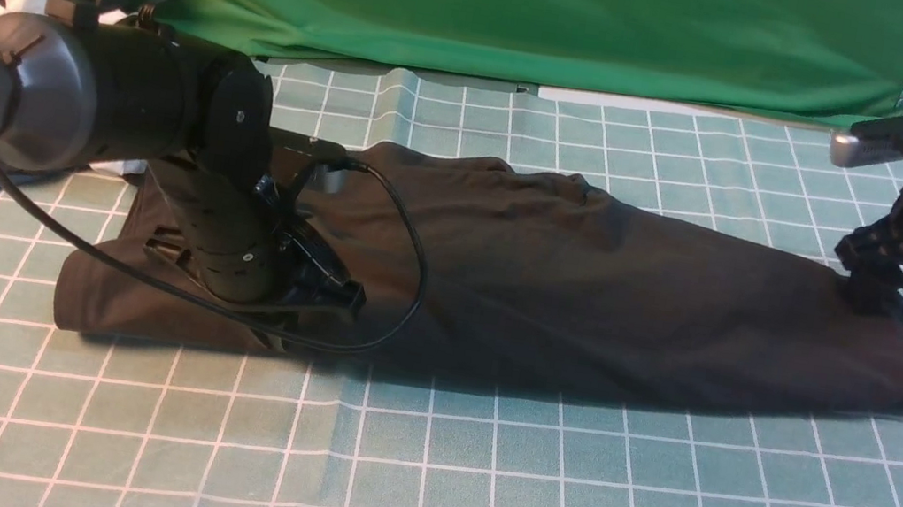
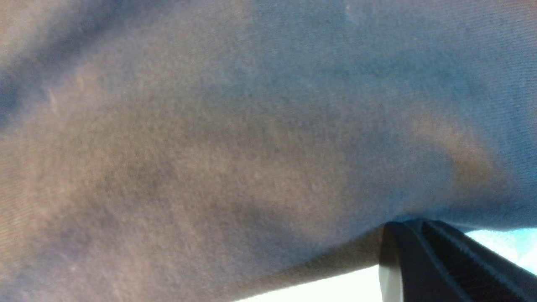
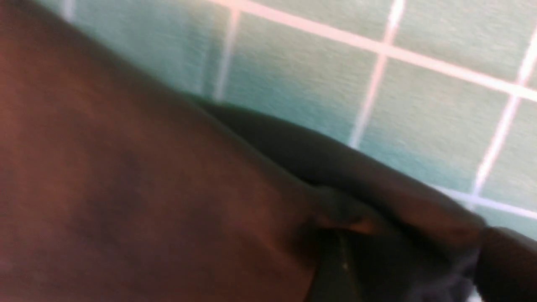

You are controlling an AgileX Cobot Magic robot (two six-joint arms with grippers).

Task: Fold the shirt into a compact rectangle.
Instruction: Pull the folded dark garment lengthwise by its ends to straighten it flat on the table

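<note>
Shirt position: the shirt [image 1: 589,292] is laid across the middle of the tabletop [image 1: 557,502] as a long, loosely folded band running left to right.
Left end effector: the left end effector [image 1: 329,293] is held low over the shirt's left part, with its fingers brought together.
Right end effector: the right end effector [image 1: 874,299] is set down on the shirt's right end. Its fingers are apart and closing.
Handling: the shirt is judged soft, light and limp. No shape is kept, and the layers are expected to slide and wrinkle if dragged.
Where to hold: the edges at either end are best pinched through all layers and lifted together.
</note>
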